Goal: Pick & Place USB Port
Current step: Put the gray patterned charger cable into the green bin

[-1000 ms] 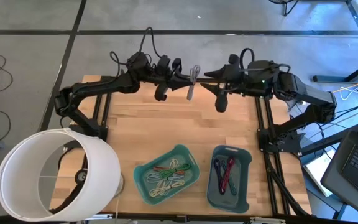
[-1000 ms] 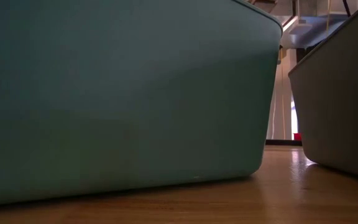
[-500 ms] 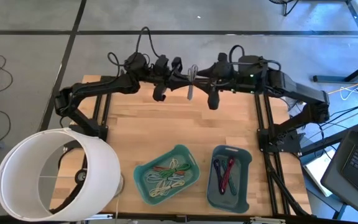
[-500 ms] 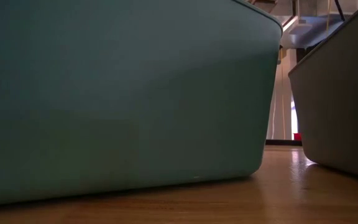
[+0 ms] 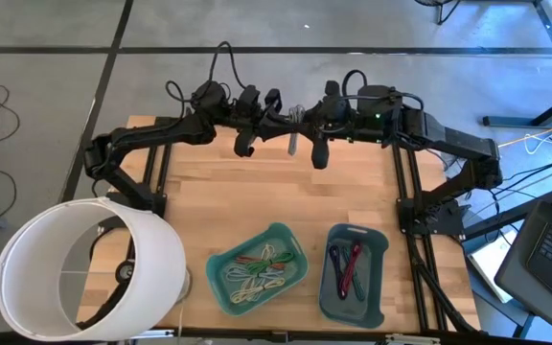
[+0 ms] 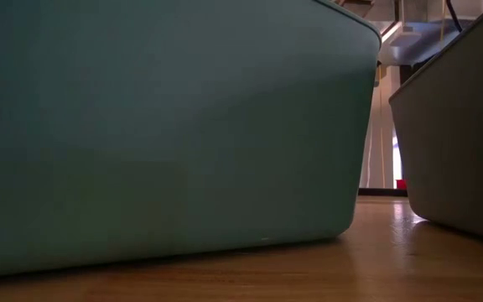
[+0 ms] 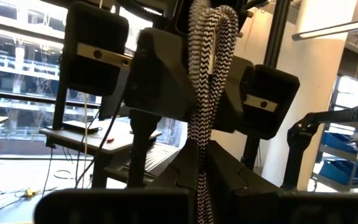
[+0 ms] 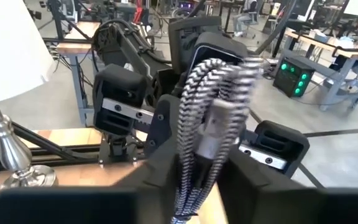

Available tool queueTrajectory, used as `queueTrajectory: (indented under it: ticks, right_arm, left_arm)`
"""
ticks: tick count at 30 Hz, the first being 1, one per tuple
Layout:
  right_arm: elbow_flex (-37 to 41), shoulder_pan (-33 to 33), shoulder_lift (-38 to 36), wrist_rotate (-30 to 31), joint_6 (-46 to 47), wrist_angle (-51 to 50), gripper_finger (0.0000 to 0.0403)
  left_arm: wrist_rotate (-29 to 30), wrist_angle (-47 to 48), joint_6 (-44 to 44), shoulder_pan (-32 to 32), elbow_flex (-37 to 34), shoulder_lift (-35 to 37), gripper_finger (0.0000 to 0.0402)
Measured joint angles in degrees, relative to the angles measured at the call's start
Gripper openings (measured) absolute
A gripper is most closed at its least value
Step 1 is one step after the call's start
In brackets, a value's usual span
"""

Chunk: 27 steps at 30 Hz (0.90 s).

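Observation:
A black-and-white braided USB cable, folded into a bundle, hangs in the air above the table's far edge between my two grippers. My left gripper comes from the left and is shut on it; in the left wrist view the folded loop stands up beyond its fingers. My right gripper comes from the right and is closed around the same bundle, whose silver plug shows just past its fingers. My left gripper pinches several strands of the folded cable between its two fingers, coming about level from the table's left. The loop stands past the fingertips and a tail hangs below, clear of the table. My right gripper has its two fingers against either side of the bundle, just behind the silver plug, coming about level from the table's right. The cable is clear of the table.
A teal tray with several coloured cables and a grey-blue tray with red and dark cables stand near the front edge; their walls fill the low view. A white-shaded lamp is at the front left.
My right gripper has moved toward the table's left, closing the distance to the cable and my left gripper until it stands at the bundle. The cable has stayed in the air in my left gripper.

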<state>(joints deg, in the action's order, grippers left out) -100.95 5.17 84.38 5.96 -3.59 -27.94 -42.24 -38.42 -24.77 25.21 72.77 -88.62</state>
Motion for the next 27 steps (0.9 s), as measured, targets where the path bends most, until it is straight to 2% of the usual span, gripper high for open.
queueTrajectory:
  ticks: [3, 4, 9, 12, 20, 24, 27]
  right_arm:
    - [0.0, 0.0, 0.0, 0.0, -0.4, -0.1, 0.0034]
    - [0.0, 0.0, 0.0, 0.0, -1.1, -0.1, 0.0023]
    - [0.0, 0.0, 0.0, 1.2, -1.6, -1.1, 0.0023]
    - [0.0, 0.0, 0.0, 1.5, -1.9, -2.8, 0.0023]
    - [0.0, 0.3, 0.0, 4.7, -3.8, -6.2, 0.0022]
    - [-3.0, 0.4, -0.4, 8.0, -2.7, -16.4, 0.0022]
    - [-8.2, 0.5, -0.9, 8.5, 3.8, -29.5, 0.0022]
  left_arm:
    - [0.0, 0.0, 0.0, 0.0, 0.0, 0.0, 0.0003]
    - [0.0, 0.0, 0.0, 0.0, 0.0, 0.0, 0.0003]
    - [0.4, 0.4, 0.7, -0.4, 0.0, 0.0, 0.0030]
    - [0.5, 0.6, 4.0, -1.3, 0.0, 0.0, 0.0070]
    - [2.8, 5.1, 3.1, -1.6, 0.0, 0.0, 0.0186]
    - [3.3, 9.7, 4.2, -1.6, 0.0, 0.1, 0.0232]
    - [4.0, 20.1, 9.7, -0.6, 0.0, 0.2, 0.0253]
